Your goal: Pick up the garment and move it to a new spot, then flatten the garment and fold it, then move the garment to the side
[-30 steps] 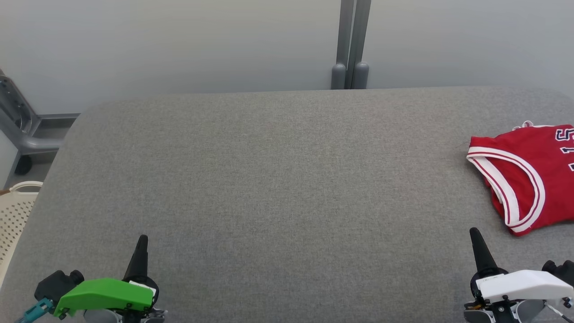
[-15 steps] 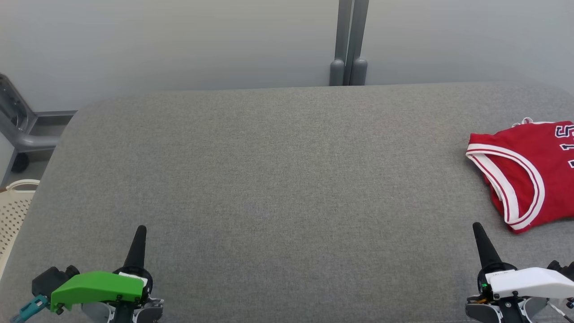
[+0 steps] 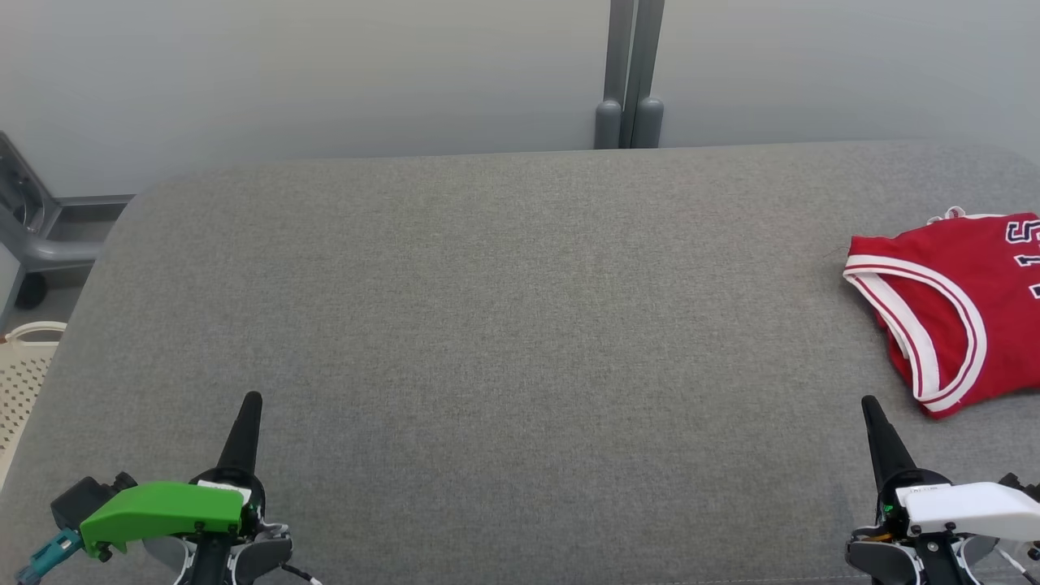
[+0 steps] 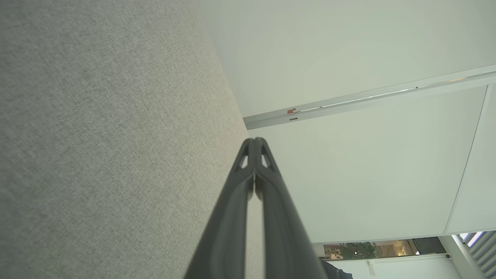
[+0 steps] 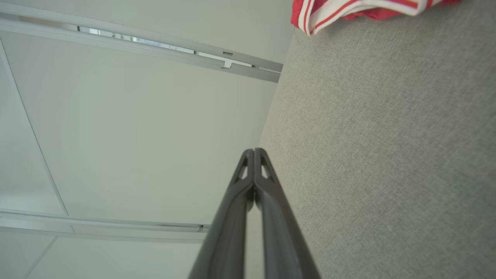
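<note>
The garment (image 3: 963, 305), a red jersey with white and red trim and dark numbers, lies folded at the right edge of the grey fabric surface (image 3: 504, 325); its hem also shows as garment (image 5: 348, 9) at the top of the right wrist view. My left gripper (image 3: 248, 402) sits at the lower left, shut and empty, far from the garment. My right gripper (image 3: 871, 406) is at the lower right, shut and empty, just in front of the garment's near corner. Both pairs of fingertips meet in the wrist views, left gripper (image 4: 255, 141) and right gripper (image 5: 254, 152).
A pale wall with a grey vertical post (image 3: 632, 73) stands behind the surface. At the far left are a grey metal frame (image 3: 36, 236) and a cream perforated basket (image 3: 20, 382) beside the surface's rounded corner.
The head view has shifted slightly, so the whole scene sits a little higher in the picture. Both grippers show higher in the picture. The garment lies as before.
</note>
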Controlling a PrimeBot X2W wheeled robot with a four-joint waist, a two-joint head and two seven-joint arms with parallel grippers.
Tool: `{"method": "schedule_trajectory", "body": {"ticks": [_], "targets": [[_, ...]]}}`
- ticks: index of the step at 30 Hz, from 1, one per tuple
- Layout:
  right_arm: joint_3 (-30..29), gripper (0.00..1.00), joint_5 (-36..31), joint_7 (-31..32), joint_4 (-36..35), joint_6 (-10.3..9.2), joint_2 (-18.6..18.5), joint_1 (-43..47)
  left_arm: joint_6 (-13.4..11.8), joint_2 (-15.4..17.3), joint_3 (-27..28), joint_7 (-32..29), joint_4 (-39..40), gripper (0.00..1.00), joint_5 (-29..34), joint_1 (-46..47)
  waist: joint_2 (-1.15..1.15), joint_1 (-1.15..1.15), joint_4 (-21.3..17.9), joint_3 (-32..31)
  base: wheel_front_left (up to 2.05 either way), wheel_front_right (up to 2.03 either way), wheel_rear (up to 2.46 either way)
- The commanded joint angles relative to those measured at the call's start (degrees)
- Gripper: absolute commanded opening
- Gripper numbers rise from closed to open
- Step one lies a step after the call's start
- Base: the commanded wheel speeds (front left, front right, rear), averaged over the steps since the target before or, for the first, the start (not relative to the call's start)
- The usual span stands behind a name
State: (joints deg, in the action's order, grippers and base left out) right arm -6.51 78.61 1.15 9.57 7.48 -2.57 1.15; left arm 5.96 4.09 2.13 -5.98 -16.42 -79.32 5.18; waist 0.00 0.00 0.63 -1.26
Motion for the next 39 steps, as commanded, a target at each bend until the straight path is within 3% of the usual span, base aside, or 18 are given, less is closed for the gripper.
{"method": "schedule_trajectory", "body": {"ticks": [1,32,39], "targets": [[-0.2,0.0,1.4,0.2,-0.7,0.03,-0.3,-0.6,0.4,-0.2,0.5,-0.4,0.5,0.0,-1.4,1.4,0.0,0.0,0.0,0.1,0.0,0.0,0.0],[-0.9,0.0,14.4,1.8,-2.6,0.02,-0.4,-0.5,1.8,-1.2,2.9,-3.8,0.4,0.0,-13.1,3.4,0.0,0.0,-0.6,1.5,0.0,0.0,0.0],[-0.8,0.0,14.7,1.8,-2.6,0.02,-0.4,-0.5,1.7,-1.3,2.9,-4.0,0.4,0.0,-13.1,3.5,0.0,0.0,-0.7,1.5,0.0,0.0,0.0]]}}
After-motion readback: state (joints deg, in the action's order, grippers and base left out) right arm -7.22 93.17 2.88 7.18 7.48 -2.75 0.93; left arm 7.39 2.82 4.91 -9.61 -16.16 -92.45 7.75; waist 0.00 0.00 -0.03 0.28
